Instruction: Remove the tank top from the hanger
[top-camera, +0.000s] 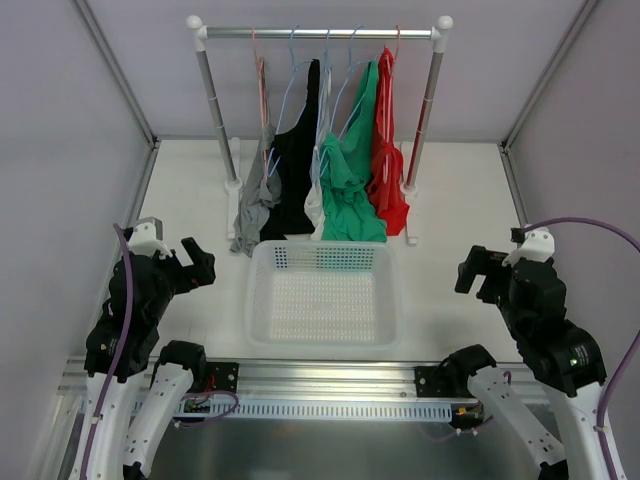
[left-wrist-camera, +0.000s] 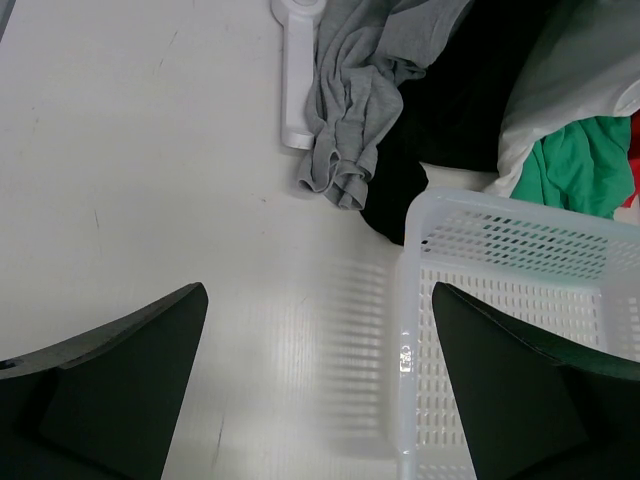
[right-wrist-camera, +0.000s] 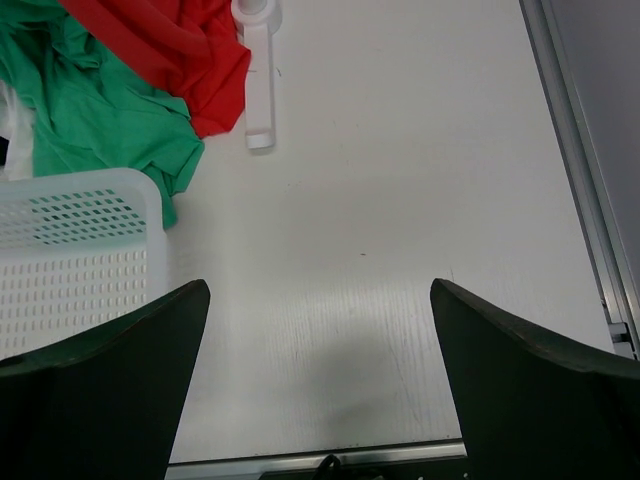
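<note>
Both the left gripper (top-camera: 197, 264) and right gripper (top-camera: 470, 272) are hovering wide open and empty beside the white basket (top-camera: 252, 300), while the tank tops (top-camera: 345, 165) are hanging crowded on the rail (top-camera: 320, 32) behind it, so any reach is risking snagging a neighbouring garment.

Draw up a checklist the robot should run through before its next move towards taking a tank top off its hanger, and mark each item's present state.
1. Left gripper open, holding nothing: ok.
2. Right gripper open, holding nothing: ok.
3. Garments hanging from the rail: ok; grey top, black top, white top, green top, red top.
4. White basket empty, in front of the rack: ok.
5. Both grippers apart from the garments: ok.
6. Which top is meant: cannot tell.
</note>
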